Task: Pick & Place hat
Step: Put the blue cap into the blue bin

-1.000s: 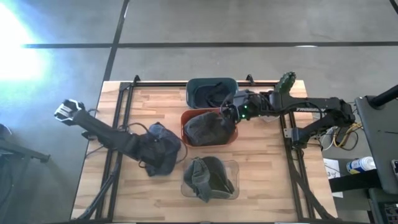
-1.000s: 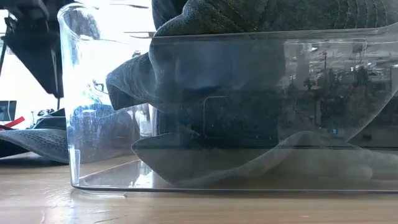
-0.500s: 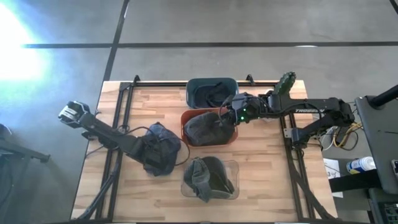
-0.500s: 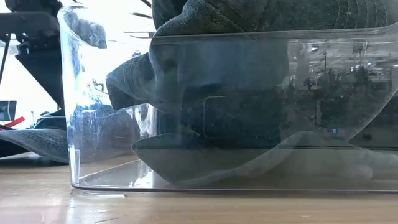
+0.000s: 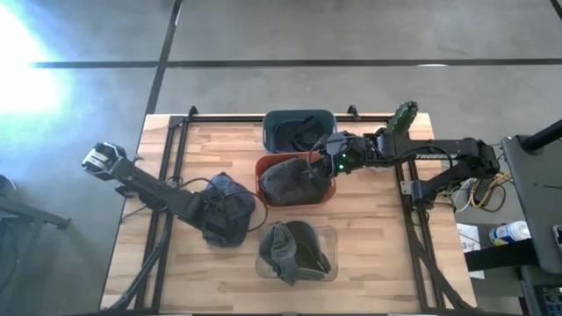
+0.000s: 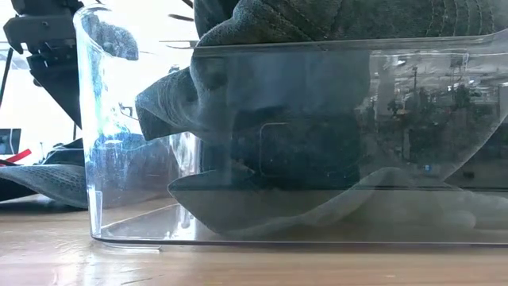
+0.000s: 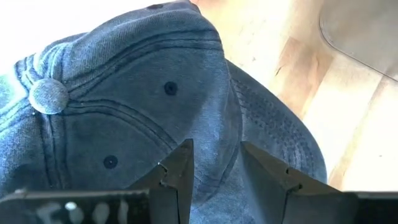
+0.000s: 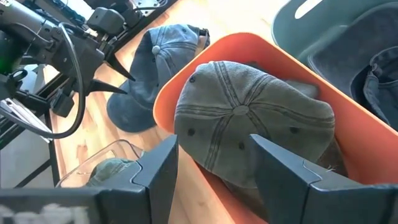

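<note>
Left tool (image 7: 214, 171) hangs right over the blue hat (image 5: 226, 209), fingers spread with a gap between them, nothing gripped; in the left wrist view the crown and top button fill the frame just past the fingertips, brim running off toward the bare wood. In the high view this tool sits over the hat's middle, the left arm reaching in from the counter's 9 o'clock side. The hat lies flat on the counter (image 5: 378, 254), just beside the orange bin (image 5: 263, 167) at that bin's 8 o'clock, apart from it.

Right tool (image 8: 214, 165), also released and empty, hovers at the orange bin's 3 o'clock rim above the grey hat (image 8: 249, 124) already inside. Dark green bin (image 5: 272, 123) at 12 o'clock holds another dark item; clear bin (image 6: 317, 135) at 6 o'clock holds an olive hat (image 5: 294, 250).

Judgement: the left arm is much the nearer to the blue hat; its long axis, brim to crown, seems to run roughly 7 to 1 o'clock, and the hat lies directly below the left tool, so the next move looks like a short drop and pinch on the crown.
</note>
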Tool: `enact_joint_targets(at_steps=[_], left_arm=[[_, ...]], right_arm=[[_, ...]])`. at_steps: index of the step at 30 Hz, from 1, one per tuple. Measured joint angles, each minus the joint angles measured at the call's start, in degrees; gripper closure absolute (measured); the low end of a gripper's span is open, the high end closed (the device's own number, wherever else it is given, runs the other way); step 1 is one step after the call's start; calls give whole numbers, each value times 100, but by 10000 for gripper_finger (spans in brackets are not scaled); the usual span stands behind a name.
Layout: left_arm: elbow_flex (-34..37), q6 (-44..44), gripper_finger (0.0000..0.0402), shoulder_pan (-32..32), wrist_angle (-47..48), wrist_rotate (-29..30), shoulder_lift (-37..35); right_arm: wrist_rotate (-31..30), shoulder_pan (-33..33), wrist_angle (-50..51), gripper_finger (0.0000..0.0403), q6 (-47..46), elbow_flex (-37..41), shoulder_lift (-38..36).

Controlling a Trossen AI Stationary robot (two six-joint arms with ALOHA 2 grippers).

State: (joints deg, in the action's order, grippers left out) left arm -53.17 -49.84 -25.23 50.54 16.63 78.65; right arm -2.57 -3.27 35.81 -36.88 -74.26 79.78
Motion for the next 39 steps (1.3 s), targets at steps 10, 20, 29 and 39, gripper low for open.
enact_joint_targets(at_steps=[10,20,29,39], left_arm=[[0,-192,280,7,-124,163,0],[0,-658,280,11,-610,293,-2],[0,-1147,280,11,-735,290,-4],[0,-1442,280,9,-901,281,-4]], right_arm=[[-2,0,-9,213,1,0,-1],[-7,0,-9,213,1,0,1],[-7,0,-9,213,1,0,1],[-7,0,-9,213,1,0,1]])
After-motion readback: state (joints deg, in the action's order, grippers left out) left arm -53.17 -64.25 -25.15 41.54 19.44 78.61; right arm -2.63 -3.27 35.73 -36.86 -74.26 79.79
